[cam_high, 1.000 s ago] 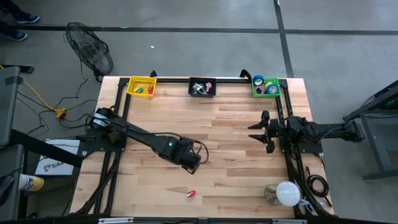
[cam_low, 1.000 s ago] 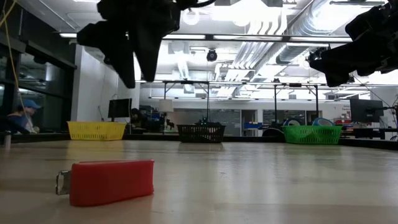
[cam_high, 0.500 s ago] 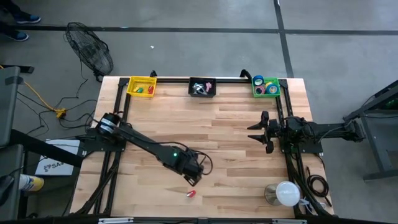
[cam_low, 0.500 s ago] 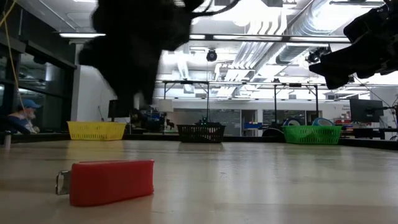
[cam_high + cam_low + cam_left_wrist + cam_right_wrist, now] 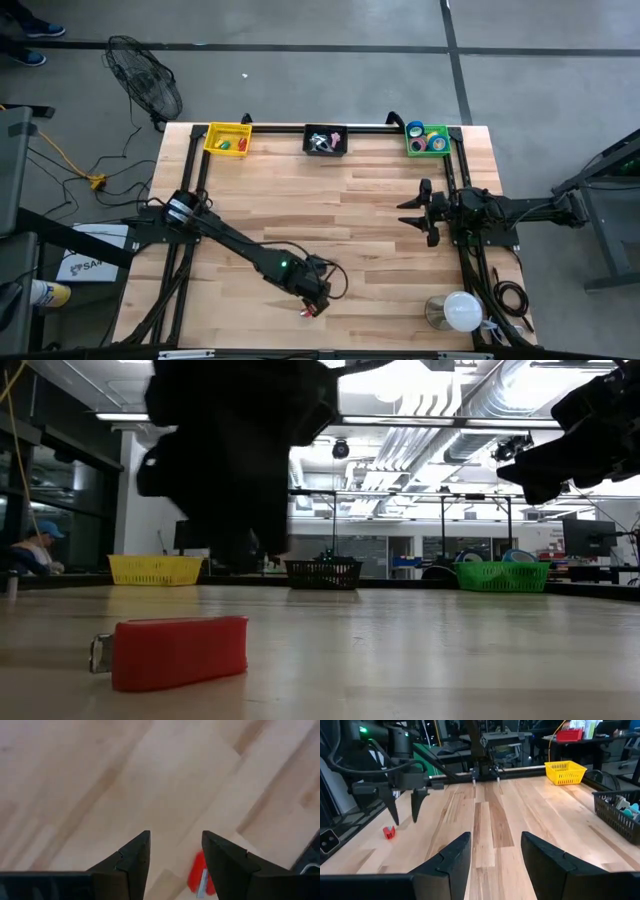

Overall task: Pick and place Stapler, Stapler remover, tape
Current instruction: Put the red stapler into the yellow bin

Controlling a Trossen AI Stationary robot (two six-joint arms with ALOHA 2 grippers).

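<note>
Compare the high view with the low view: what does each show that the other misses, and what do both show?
Only the high view shows how near the left gripper is to the red stapler. Only the low view shows the stapler's long side with its metal end, and a person in the room behind. Both show the yellow basket, black basket, green basket and the waiting right gripper.

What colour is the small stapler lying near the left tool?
Red stapler, with a metal end; the low view shows it best.
</note>
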